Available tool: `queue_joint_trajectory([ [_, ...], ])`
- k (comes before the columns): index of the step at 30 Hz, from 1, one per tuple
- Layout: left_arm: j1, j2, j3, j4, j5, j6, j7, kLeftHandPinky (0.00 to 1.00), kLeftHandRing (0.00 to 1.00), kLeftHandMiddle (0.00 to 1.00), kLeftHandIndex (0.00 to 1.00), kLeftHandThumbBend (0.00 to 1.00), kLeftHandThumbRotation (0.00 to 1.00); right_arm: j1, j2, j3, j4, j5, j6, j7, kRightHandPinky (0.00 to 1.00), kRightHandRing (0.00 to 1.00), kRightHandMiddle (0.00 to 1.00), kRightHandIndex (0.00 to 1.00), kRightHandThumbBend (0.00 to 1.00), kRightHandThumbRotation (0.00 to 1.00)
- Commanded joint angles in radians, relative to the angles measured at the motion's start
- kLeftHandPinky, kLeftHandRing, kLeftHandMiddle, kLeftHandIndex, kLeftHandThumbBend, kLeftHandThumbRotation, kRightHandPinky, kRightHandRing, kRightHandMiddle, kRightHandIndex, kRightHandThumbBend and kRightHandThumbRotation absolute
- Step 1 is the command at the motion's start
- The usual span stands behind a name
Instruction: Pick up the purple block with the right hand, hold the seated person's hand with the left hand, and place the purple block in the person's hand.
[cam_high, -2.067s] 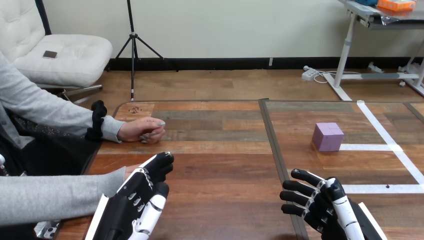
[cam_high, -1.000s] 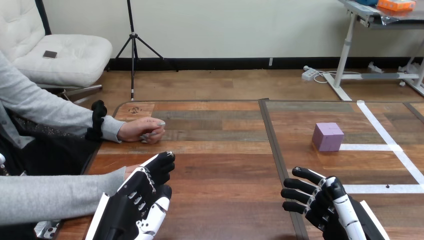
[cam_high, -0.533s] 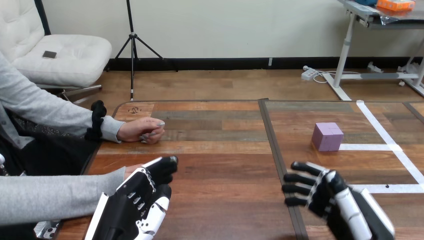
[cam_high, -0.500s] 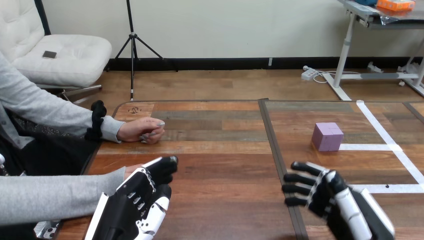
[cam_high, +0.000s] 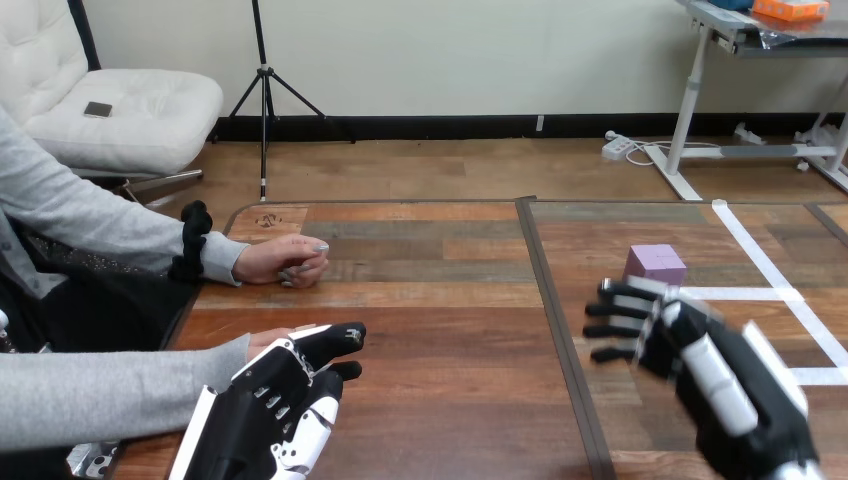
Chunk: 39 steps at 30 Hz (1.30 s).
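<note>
The purple block (cam_high: 656, 263) sits on the table at the right, beside a white tape line. My right hand (cam_high: 668, 328) hovers just in front of it, fingers spread and pointing left, open and apart from the block. My left hand (cam_high: 285, 385) lies at the lower left, fingers stretched out over the person's near hand (cam_high: 266, 341), of which only a sliver shows beside my fingers. I cannot tell whether the two touch. The person's far hand (cam_high: 285, 260) rests loosely curled on the table at the left.
White tape lines (cam_high: 770, 268) mark a box on the table's right half. A dark seam (cam_high: 552, 310) runs down the table's middle. The person's grey-sleeved forearms (cam_high: 110, 385) come in from the left edge.
My right hand has risen and moved forward toward the purple block, now partly covering its lower edge. My left hand's fingers have curled a little, their tips moving to the right. The block and the person's hands stayed put.
</note>
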<state>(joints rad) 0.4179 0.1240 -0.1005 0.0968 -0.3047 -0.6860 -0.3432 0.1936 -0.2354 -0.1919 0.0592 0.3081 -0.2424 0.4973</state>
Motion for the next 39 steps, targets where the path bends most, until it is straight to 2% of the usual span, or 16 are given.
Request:
queue_joint_trajectory([
  [1,-0.063,-0.044,0.011,0.01,-0.036,-0.03,-0.024,0.75,0.79,0.75,0.66,0.14,0.2,-0.112,-0.012,-0.005,0.016,-0.02,-0.048,-0.014,0.57,0.66,0.68,0.68,0.85,0.76],
  [13,-0.052,-0.039,0.019,-0.007,-0.018,-0.024,-0.017,0.74,0.78,0.74,0.66,0.04,0.16,-0.195,-0.021,-0.007,0.111,-0.044,-0.095,-0.017,0.61,0.7,0.71,0.7,0.83,0.78],
  [18,-0.054,-0.024,0.018,-0.01,-0.035,-0.014,-0.038,0.73,0.78,0.75,0.68,0.01,0.15,-0.242,-0.025,-0.011,0.183,-0.052,-0.146,-0.008,0.63,0.7,0.71,0.71,0.83,0.79],
  [22,-0.051,-0.023,0.016,-0.018,-0.054,0.004,-0.048,0.73,0.79,0.76,0.68,0.0,0.15,-0.274,-0.031,-0.012,0.229,-0.051,-0.169,0.002,0.63,0.71,0.72,0.72,0.84,0.81],
  [29,-0.049,-0.025,0.021,-0.022,-0.038,0.009,-0.04,0.73,0.79,0.77,0.7,0.0,0.14,-0.34,-0.037,-0.017,0.321,-0.079,-0.221,-0.013,0.64,0.71,0.73,0.73,0.89,0.85],
  [39,-0.043,-0.02,0.021,-0.035,-0.017,0.026,-0.027,0.73,0.79,0.77,0.7,0.0,0.13,-0.442,-0.045,-0.021,0.474,-0.121,-0.305,-0.039,0.67,0.73,0.74,0.74,0.87,0.89],
])
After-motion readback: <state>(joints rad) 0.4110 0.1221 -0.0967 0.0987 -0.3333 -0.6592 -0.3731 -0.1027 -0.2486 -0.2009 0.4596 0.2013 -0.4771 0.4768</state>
